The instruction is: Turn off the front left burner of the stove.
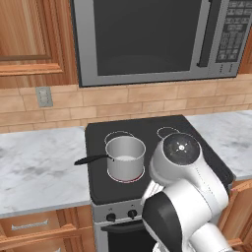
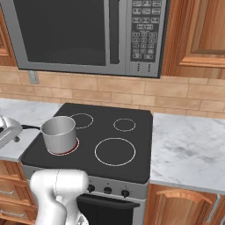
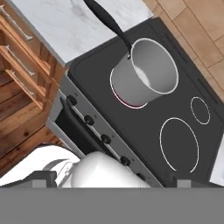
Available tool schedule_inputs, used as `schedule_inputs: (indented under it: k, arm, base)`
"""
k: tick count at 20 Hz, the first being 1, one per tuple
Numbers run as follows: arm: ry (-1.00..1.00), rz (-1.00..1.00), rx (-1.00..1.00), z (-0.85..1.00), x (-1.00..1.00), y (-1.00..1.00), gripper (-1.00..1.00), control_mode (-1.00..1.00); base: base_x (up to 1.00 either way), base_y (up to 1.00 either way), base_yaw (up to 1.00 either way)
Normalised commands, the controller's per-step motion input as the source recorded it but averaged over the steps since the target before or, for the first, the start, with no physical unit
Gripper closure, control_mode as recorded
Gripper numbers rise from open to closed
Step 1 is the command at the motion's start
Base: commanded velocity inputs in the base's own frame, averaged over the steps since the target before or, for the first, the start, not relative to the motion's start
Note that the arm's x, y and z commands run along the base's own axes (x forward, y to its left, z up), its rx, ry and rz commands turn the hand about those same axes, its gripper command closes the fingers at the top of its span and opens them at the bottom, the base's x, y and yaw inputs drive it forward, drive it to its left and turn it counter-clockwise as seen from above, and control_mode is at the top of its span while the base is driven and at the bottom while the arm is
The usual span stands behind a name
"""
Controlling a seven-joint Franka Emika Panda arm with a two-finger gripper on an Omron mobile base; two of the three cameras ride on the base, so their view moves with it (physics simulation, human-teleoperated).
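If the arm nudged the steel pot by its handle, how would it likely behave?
The steel pot would probably slide easily, since the black glass stove looks smooth. Its wide flat base makes tipping unlikely. The long black handle sticks out sideways, so a push there would likely spin it.

Steel pot [image 1: 126,157] covers most of the front left burner [image 1: 129,179]; robot arm [image 1: 184,206] hides the stove [image 1: 101,138] panel's right knobs, lower right.

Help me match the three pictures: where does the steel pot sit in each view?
Left base view: steel pot, centre, on the stove's near left.
Right base view: pot, left of centre.
Hand view: pot, upper middle.
Shared landmark: the front left burner's red ring under it.
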Motion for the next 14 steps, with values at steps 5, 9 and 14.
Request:
schedule_inputs:
  k: [5,9,14]
  arm:
    - [-0.06,0.07,-0.12,-0.52,-0.26,0.10,-1.00,-1.00]
    - [-0.07,0.05,-0.12,-0.51,-0.24,0.03,-1.00,-1.00]
    - [-0.06,0.04,-0.09,-0.53,-0.16,0.00,-1.00,-1.00]
  base:
    - [0.00,0.00,0.00]
    - [0.00,0.00,0.00]
    - [0.00,0.00,0.00]
